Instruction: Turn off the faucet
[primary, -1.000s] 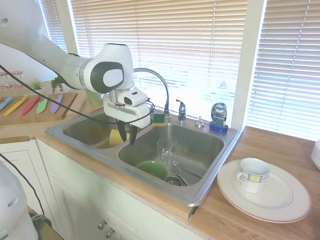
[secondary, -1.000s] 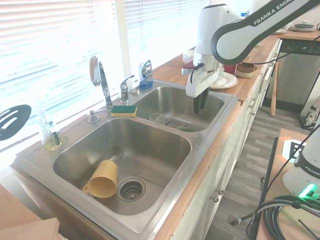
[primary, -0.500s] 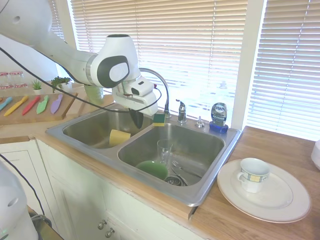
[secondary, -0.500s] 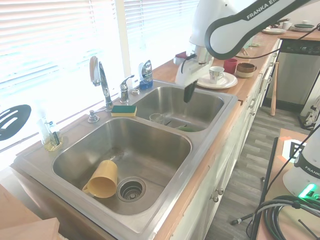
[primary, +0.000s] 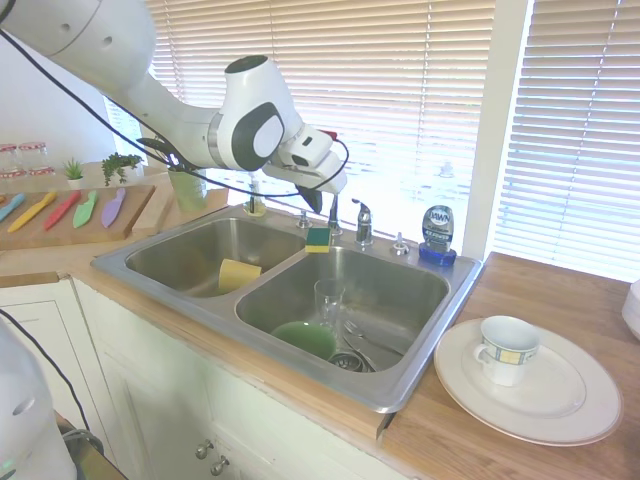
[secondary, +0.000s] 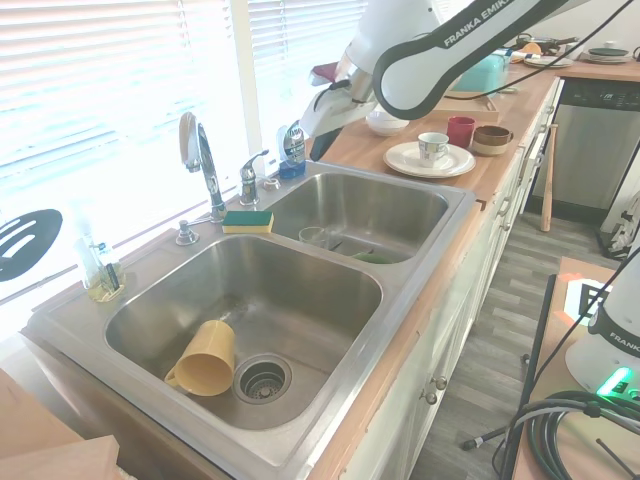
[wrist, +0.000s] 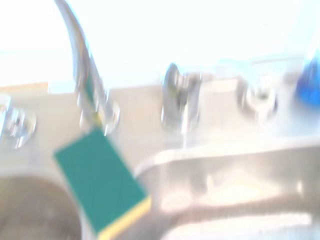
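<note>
From the first exterior view, the faucet (primary: 333, 205) stands at the back rim of the sink (primary: 420, 372), its small lever handle (primary: 362, 218) just beside the spout base. The gripper (primary: 318, 200) hangs above the rim, close to the spout and a little short of the handle. A second ago it was down over the basin; it has risen and swung toward the window. Its dark fingers look nearly together and hold nothing.

From the second exterior view, the gripper (secondary: 318, 145) sits just right of the blue soap bottle (secondary: 291, 148), apart from the handle (secondary: 249, 178) and spout (secondary: 200, 160).

The blurred wrist view shows the spout (wrist: 82, 70), handle (wrist: 181, 102) and a green sponge (wrist: 102, 180).
</note>
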